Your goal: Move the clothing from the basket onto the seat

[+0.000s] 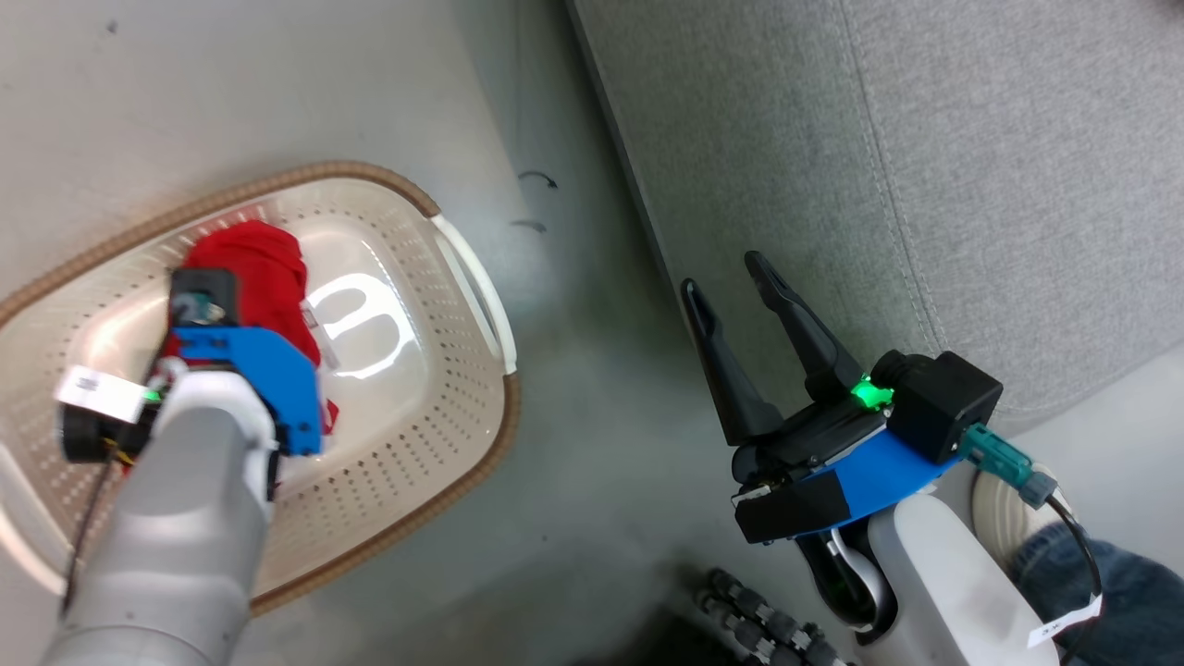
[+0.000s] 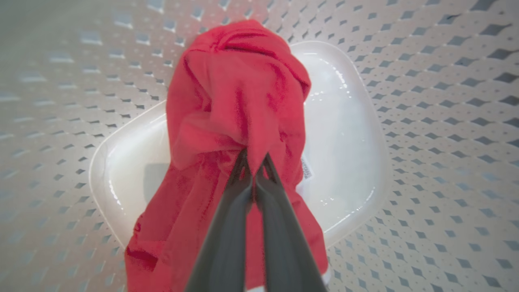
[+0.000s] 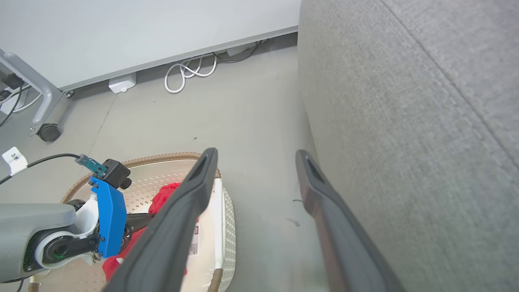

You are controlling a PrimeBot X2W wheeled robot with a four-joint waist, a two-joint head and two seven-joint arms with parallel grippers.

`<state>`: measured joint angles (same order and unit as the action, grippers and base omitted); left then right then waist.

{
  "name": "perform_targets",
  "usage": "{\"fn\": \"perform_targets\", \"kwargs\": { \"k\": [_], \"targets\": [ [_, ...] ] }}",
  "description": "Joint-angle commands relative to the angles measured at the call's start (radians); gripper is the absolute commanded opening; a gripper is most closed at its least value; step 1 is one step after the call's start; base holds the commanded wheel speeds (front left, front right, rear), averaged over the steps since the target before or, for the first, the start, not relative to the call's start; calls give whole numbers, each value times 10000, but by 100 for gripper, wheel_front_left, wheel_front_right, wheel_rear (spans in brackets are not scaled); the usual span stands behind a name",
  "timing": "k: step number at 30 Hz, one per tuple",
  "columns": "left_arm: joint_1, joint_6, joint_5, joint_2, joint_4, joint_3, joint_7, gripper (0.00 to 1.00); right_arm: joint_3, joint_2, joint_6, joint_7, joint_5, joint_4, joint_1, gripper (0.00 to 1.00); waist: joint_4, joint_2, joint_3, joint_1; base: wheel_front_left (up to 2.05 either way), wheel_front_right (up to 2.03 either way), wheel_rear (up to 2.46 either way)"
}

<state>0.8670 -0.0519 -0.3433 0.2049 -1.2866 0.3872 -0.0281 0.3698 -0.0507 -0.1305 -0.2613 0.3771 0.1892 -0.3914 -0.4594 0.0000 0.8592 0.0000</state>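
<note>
Left claw [image 2: 256, 160], down inside the cream-white perforated plastic laundry basket [image 2: 425, 121], is pinched shut on a fold of the soft bright red garment [image 2: 235, 101] heaped on its floor, with the large light grey fabric sofa [image 1: 925, 185] beside the basket, nearer the gaping right claw [image 1: 724, 276].

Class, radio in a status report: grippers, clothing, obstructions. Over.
Left gripper shut on clothing, inside basket. Right gripper open, empty, beside seat. Basket rim to clear on the way to seat.
</note>
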Motion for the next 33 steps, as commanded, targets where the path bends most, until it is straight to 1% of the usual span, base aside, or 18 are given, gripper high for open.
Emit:
{"fn": "perform_targets", "kwargs": {
  "k": [1,6,12,15,18,21,24,29,33],
  "targets": [
    [-176,77,-55,-117,-10,34,40,0,-64,5,-5,-52,-110,57,-143,100,452,0,-602,0,0,0,0],
    [-726,460,-166,-782,-17,183,268,0,-273,-2,-5,-51,-576,408,-10,100,1200,0,-1815,0,0,0,0],
    [-1363,960,-287,-1272,-24,388,753,0,-421,-7,-5,-36,-995,776,284,100,2002,0,-3166,0,0,0,0],
    [-1605,1089,-333,-1462,13,568,957,0,-529,-8,-5,97,-1185,911,486,100,2366,0,-3834,0,0,0,0],
    [-1803,1174,-366,-1527,192,803,1024,0,-714,-10,-5,268,-1358,939,760,100,2746,0,-4480,0,0,0,0],
    [-2149,1379,-685,-1553,894,1279,986,0,-868,-8,-5,475,-1508,881,1041,100,3052,0,-5073,0,0,0,0],
    [-2426,1385,-1078,-1543,1681,1787,978,0,-917,-7,-5,701,-1580,751,1306,100,3296,0,-5545,0,0,0,0],
    [-2677,1145,-1678,-1542,2740,2548,1114,0,-878,-8,-5,1026,-1651,483,1631,100,3617,0,-6154,0,0,0,0],
    [-2643,966,-2044,-1543,3320,3031,1252,0,-874,-8,-5,1244,-1670,330,1910,100,3836,0,-6557,0,0,0,0]
  ]
}}
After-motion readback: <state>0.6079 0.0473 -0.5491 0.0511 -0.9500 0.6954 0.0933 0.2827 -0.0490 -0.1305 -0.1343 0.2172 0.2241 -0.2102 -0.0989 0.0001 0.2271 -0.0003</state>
